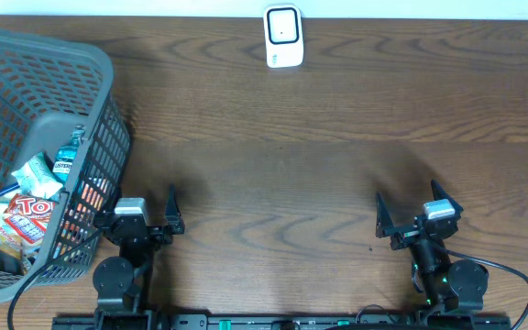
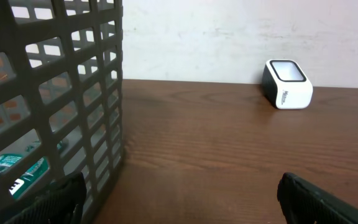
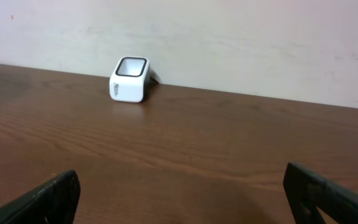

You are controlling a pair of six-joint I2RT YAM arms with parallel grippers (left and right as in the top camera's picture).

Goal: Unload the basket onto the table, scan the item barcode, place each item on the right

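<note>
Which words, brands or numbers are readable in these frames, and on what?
"TO": big letters on the red snack packet in the basket, rest hidden.
Label on the small bottle: too small to read.
Side print on the barcode scanner: blurred, unreadable.
Other packets: nothing legible.

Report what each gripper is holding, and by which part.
Nothing is held. The left gripper and right gripper both stand open and empty above the table.

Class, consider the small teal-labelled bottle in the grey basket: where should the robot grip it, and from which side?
Probably across the bottle at mid-body, coming straight down from above. The basket has mesh walls that block any sideways approach, and the bottle leans against the wall nearest the left end effector, with snack packets crowding its other side.
</note>
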